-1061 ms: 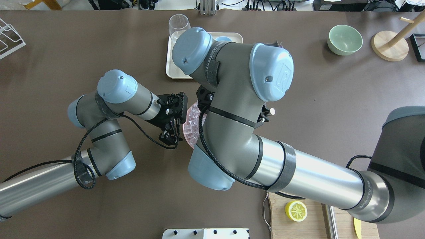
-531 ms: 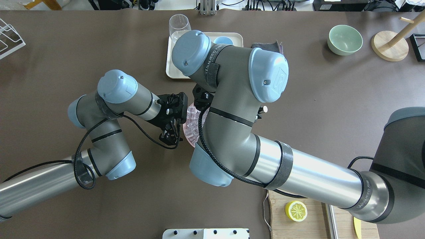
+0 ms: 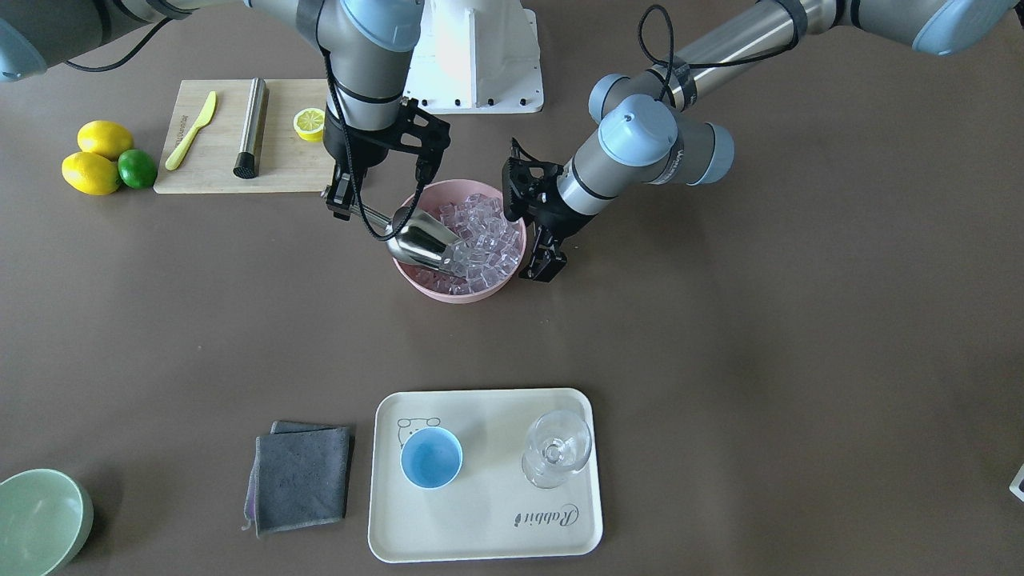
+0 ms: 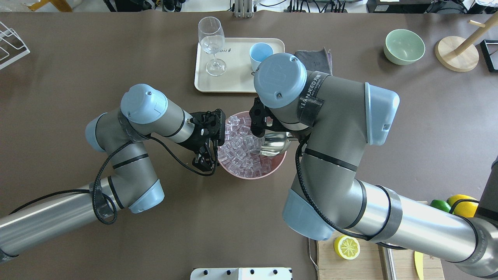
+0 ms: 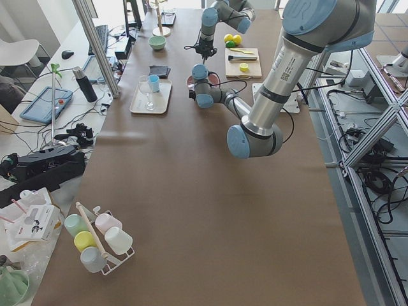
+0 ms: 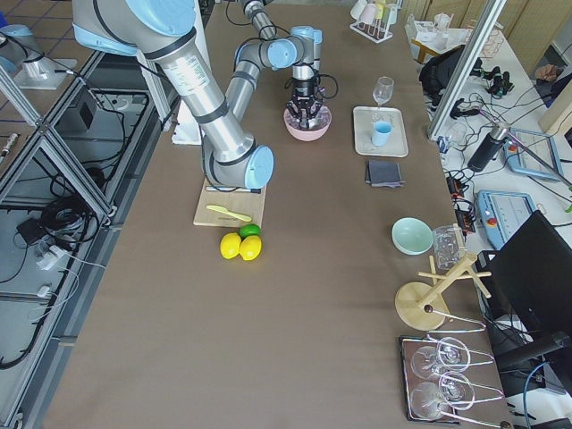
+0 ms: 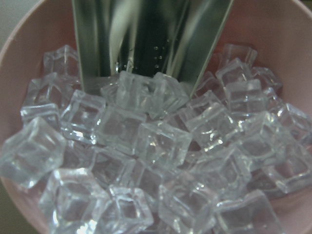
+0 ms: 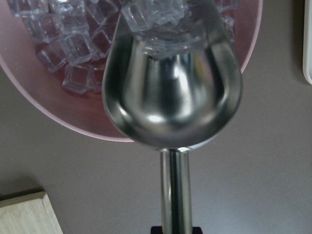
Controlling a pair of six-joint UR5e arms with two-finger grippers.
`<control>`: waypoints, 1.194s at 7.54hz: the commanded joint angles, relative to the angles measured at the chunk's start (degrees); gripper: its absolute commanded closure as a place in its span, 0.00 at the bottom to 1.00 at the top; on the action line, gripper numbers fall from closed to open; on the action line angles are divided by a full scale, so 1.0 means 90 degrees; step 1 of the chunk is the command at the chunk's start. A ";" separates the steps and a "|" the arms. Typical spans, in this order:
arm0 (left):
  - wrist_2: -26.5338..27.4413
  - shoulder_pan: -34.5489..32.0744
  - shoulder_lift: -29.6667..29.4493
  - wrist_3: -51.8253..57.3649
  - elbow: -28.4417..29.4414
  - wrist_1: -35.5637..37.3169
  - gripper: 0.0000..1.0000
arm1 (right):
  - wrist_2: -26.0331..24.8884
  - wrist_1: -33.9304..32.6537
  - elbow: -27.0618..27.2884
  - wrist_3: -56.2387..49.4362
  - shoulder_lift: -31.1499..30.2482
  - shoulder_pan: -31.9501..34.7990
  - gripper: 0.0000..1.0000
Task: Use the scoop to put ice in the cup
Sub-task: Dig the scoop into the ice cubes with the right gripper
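Pink bowl [image 3: 458,293] mid-table [image 3: 720,360], heaped with the ice [image 3: 480,232], clear cubes up to about rim level. Cup [image 3: 431,458] is empty and upright on the cream tray [image 3: 480,536], well apart from the bowl on the side away from the robot. Stemmed glass [image 3: 556,448] stands beside it on the same tray, also empty. Pale green bowl [image 3: 40,520] off at the table corner, empty.

Writing: "Rabbit" in script on the tray, plus a small line-drawn animal face near the cup. "WANJEED" on the strap round the right arm; UR logo on the joint cap.

Scoop [image 3: 420,240]: tilted, mouth pushed into the ice on the robot's right side of the bowl, a few cubes sitting at its lip in the right wrist view. Trough lies over the bowl rim, handle sticks out past the rim to the robot's right.

Right hand [image 3: 342,200]: pinching the scoop handle at its far end, just outside the bowl.

Left hand [image 3: 544,268]: low at the opposite rim of the bowl, fingertips right by the wall; can't tell whether it is spread or clamped on the rim. Its camera looks straight into the cubes and the scoop mouth.

Cup is nowhere near either hand.
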 commanded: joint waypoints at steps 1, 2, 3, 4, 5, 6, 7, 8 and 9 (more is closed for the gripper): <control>0.0001 0.0000 0.0019 0.0019 -0.0009 -0.0028 0.01 | 0.0003 0.0901 -0.0023 0.0214 -0.0363 -0.0009 1.00; 0.0001 0.0000 0.0010 0.0020 -0.0009 -0.0028 0.01 | 0.0003 0.1204 0.0025 0.0330 -0.0490 -0.0009 1.00; 0.0001 0.0000 0.0009 0.0020 -0.0009 -0.0028 0.01 | 0.0013 0.1604 0.0036 0.0448 -0.0636 -0.0009 1.00; 0.0001 0.0000 0.0000 0.0020 0.0001 -0.0028 0.01 | 0.0023 0.1956 0.0084 0.0613 -0.0754 -0.0009 1.00; 0.0001 0.0000 0.0000 0.0020 0.0001 -0.0028 0.01 | 0.0023 0.2191 0.0172 0.0740 -0.0861 -0.0009 1.00; 0.0001 0.0000 0.0000 0.0020 0.0001 -0.0028 0.01 | 0.0023 0.2493 0.0230 0.0925 -0.1007 -0.0009 1.00; 0.0001 0.0000 0.0000 0.0020 0.0001 -0.0018 0.01 | 0.0023 0.2670 0.0347 0.1014 -0.1134 -0.0009 1.00; 0.0001 0.0000 0.0000 0.0020 0.0001 -0.0018 0.01 | 0.0023 0.3039 0.0358 0.1112 -0.1329 -0.0009 1.00; 0.0001 0.0000 0.0000 0.0020 0.0001 -0.0018 0.01 | 0.0023 0.3594 0.0348 0.1364 -0.1582 -0.0009 1.00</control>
